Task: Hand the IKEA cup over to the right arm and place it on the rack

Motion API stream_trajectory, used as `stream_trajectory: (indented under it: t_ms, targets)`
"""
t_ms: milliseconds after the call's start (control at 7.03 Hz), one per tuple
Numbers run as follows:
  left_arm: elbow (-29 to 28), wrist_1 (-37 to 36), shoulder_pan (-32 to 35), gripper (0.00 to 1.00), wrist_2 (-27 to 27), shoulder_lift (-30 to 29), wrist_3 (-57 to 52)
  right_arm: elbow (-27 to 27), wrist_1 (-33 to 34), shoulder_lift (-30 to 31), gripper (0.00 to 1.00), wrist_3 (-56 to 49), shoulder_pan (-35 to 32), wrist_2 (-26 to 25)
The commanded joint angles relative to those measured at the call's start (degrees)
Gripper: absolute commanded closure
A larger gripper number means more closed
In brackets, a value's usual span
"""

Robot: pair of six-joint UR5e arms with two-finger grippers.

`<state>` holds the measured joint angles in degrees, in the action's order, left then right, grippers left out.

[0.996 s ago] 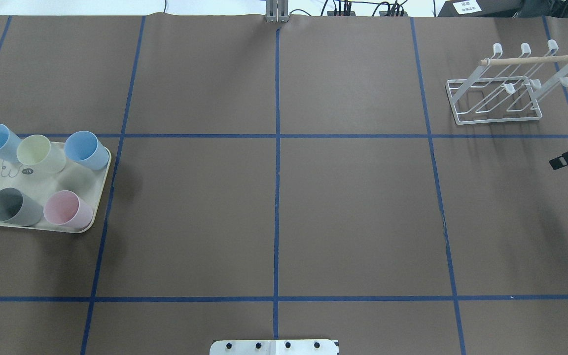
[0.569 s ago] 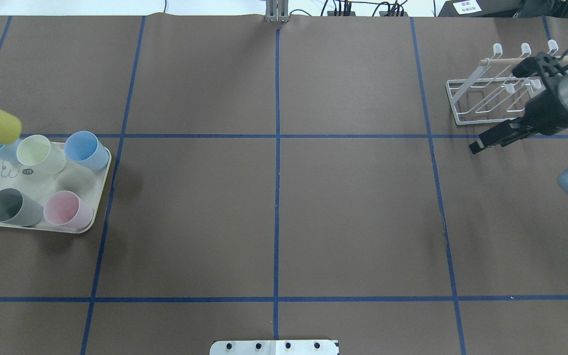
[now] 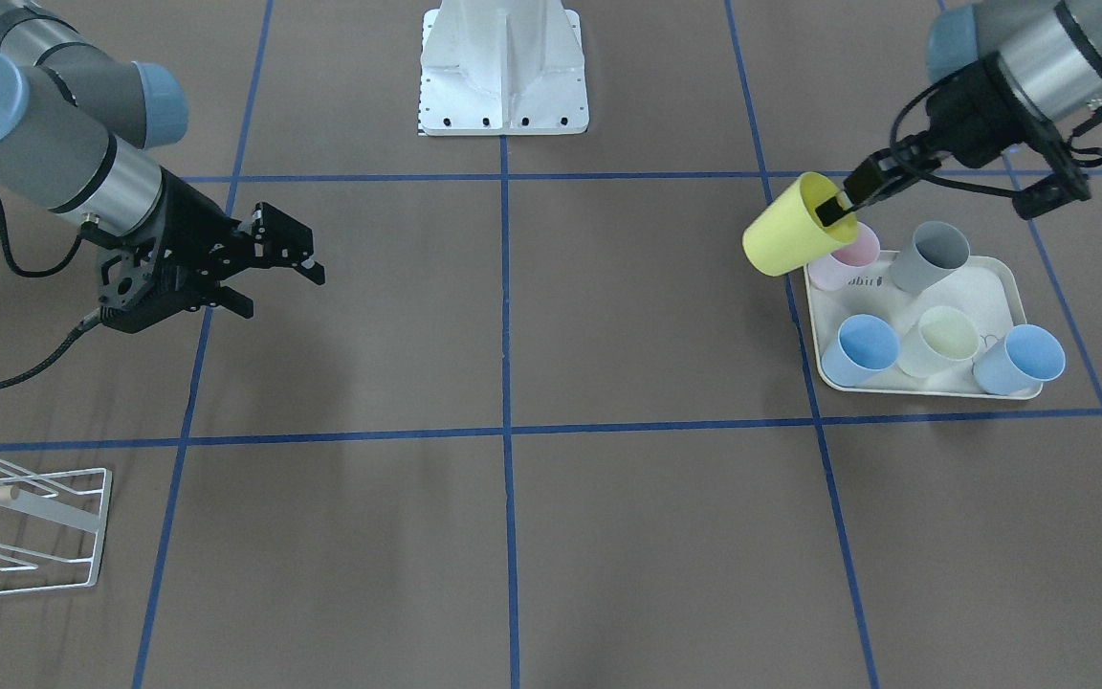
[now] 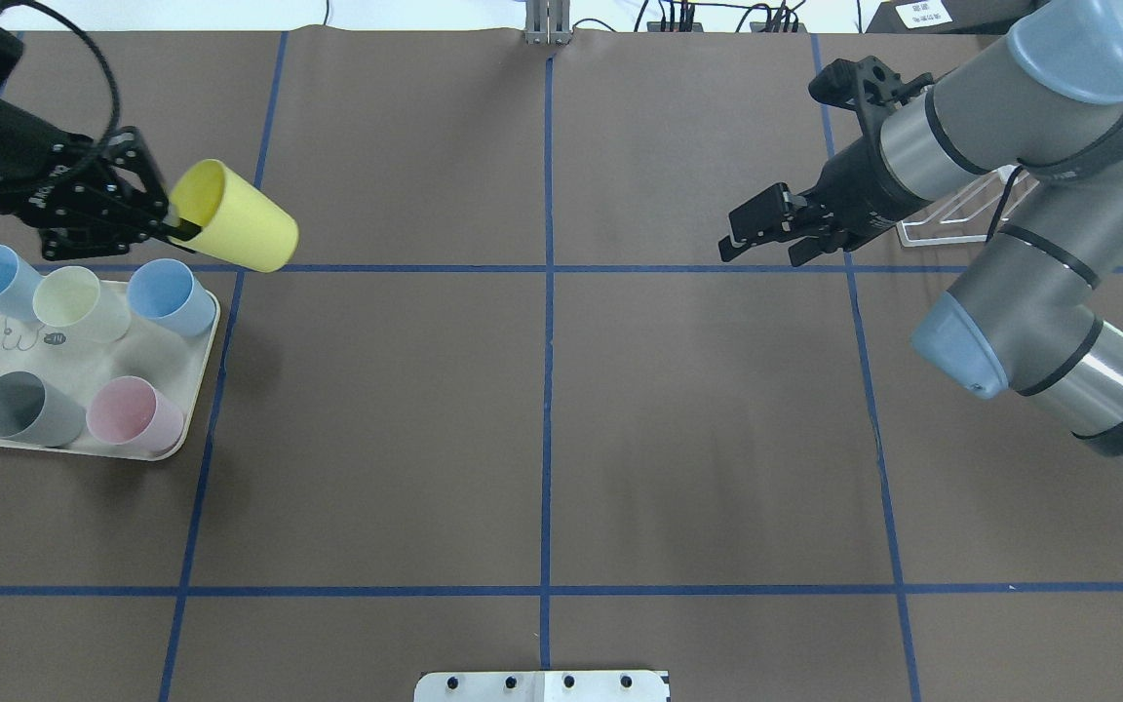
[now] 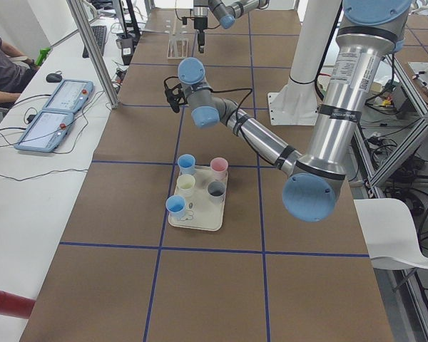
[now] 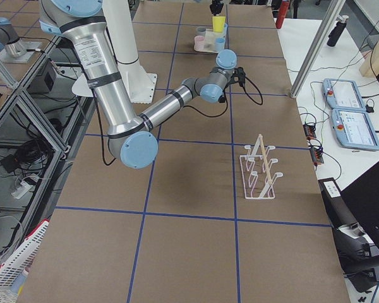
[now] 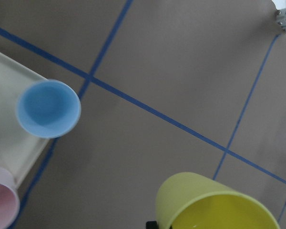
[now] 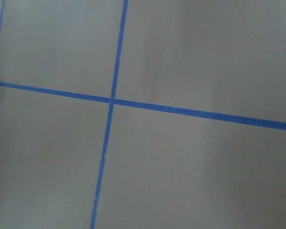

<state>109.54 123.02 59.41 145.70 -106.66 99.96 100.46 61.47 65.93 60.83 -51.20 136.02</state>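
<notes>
The yellow IKEA cup (image 4: 235, 229) hangs tilted in the air above the table, just past the tray's far corner. My left gripper (image 4: 172, 226) is shut on its rim, one finger inside the cup. The cup also shows in the front view (image 3: 785, 239) and in the left wrist view (image 7: 214, 205). My right gripper (image 4: 761, 244) is open and empty, right of the table's centre line, pointing toward the cup. The white wire rack (image 3: 25, 522) with its wooden dowel stands at the far right. In the overhead view my right arm hides most of the rack (image 4: 951, 210).
A cream tray (image 4: 206, 361) at the left edge holds several cups: two blue, one pale yellow, one grey, one pink. Blue tape lines grid the brown table. The robot's base plate (image 4: 542, 685) sits at the near edge.
My left gripper has carried the yellow cup rightward from the left edge. My right arm has swung left, away from the rack, toward the centre.
</notes>
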Motion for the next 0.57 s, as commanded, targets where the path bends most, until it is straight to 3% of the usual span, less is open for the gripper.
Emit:
stream_trajectory:
  t_ms: [0, 142, 427]
  targets:
    - [-3.3, 0.3, -5.5, 1.0, 0.0, -9.6, 7.3, -0.2, -11.4, -1.2, 0.02, 15.6, 1.1, -2.0]
    - [-6.8, -0.3, -6.9, 1.0, 0.4, -15.5, 7.7, -0.3, -18.3, -1.2, 0.01, 24.3, 1.7, -4.0]
    - [-8.5, 0.4, -7.9, 1.0, -0.1, -19.9, 16.5, -0.5, -29.5, -1.2, 0.02, 38.5, 4.1, -10.1]
